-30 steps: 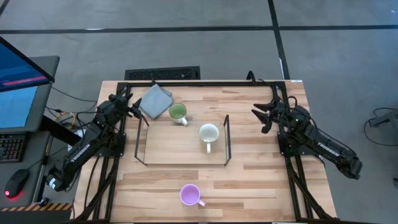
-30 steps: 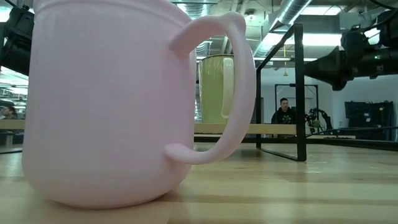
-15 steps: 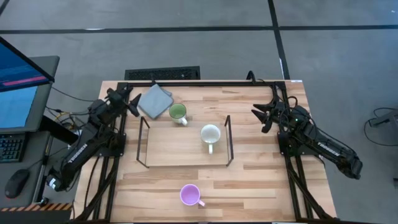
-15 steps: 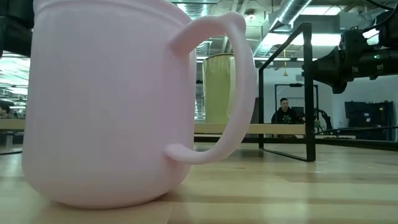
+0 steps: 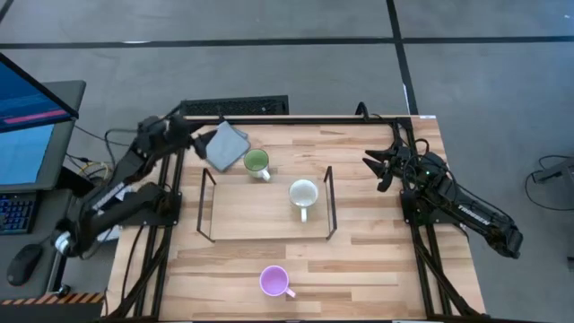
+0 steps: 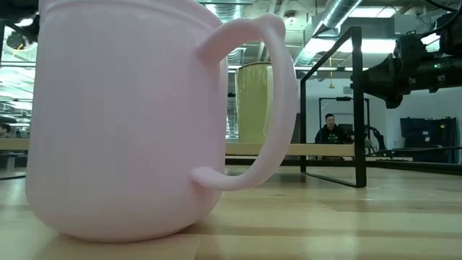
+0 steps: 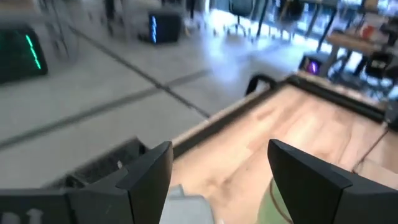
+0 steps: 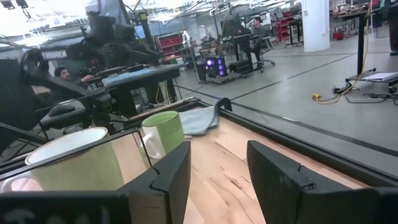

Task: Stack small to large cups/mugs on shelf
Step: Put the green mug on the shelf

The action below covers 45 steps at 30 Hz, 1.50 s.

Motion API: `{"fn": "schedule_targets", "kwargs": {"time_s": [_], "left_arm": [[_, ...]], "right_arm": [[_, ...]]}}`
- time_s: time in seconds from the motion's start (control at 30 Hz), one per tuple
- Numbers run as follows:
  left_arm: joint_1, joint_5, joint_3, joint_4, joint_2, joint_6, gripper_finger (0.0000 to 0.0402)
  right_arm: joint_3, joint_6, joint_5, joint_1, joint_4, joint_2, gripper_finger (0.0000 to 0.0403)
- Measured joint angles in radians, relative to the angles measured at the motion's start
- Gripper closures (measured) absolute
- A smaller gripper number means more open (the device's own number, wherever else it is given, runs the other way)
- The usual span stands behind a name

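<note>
In the low view the purple mug (image 6: 144, 119) fills much of the left of the frame, hiding part of the table (image 5: 377, 260). The cream mug (image 5: 302, 193) sits inside the wire shelf (image 5: 328, 202); the green mug (image 5: 256, 161) stands behind it, beside a grey cloth (image 5: 224, 145). Left gripper (image 5: 199, 139) hovers released above the cloth; right gripper (image 5: 375, 166) waits empty, fingers parted.

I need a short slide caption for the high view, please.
Cream mug inside the wire shelf, green mug behind, purple mug in front.

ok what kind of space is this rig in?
Looks like a robotics lab or workshop: bare concrete floor, exposed ceiling ducts, workbenches with equipment behind, and a monitor beside the wooden table.
</note>
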Motion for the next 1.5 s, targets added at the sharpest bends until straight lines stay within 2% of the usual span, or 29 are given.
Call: {"fn": "schedule_targets", "kwargs": {"time_s": [0.2, 0.3, 0.43, 0.6, 0.7, 0.87, 1.03, 1.33, 1.5], "left_arm": [[0.0, 0.014, 0.191, -0.139, 0.246, 0.043, 0.0148], [-0.012, 0.058, 0.281, -0.203, 0.357, 0.045, 0.0148], [-0.053, 0.133, 0.381, -0.263, 0.48, 0.078, 0.0148], [-0.123, 0.12, 0.512, -0.407, 0.61, 0.135, 0.0148], [-0.182, 0.07, 0.587, -0.521, 0.681, 0.161, 0.0148], [-0.285, -0.11, 0.687, -0.634, 0.774, 0.184, 0.0148], [-0.366, -0.144, 0.76, -0.714, 0.848, 0.172, 0.0148], [-0.459, -0.311, 0.774, -0.752, 0.951, 0.157, 0.0148], [-0.46, -0.327, 0.774, -0.756, 0.998, 0.142, 0.0148]], "right_arm": [[0.0, 0.0, 0.0, 0.0, 0.0, 0.0, 0.0225], [0.0, 0.03, 0.0, 0.0, 0.0, 0.0, 0.0225], [0.0, 0.041, 0.0, 0.0, 0.0, 0.0, 0.0225], [0.0, 0.01, 0.0, 0.0, 0.012, 0.0, 0.0225], [0.0, 0.01, 0.0, 0.0, 0.013, 0.0, 0.0225], [0.0, 0.008, 0.0, 0.0, 0.014, 0.0, 0.0225], [0.0, 0.008, 0.0, 0.0, 0.014, 0.0, 0.0225], [0.001, 0.008, 0.0, 0.0, 0.014, 0.0, 0.0225], [0.001, 0.008, 0.0, 0.0, 0.014, 0.0, 0.0225]]}}
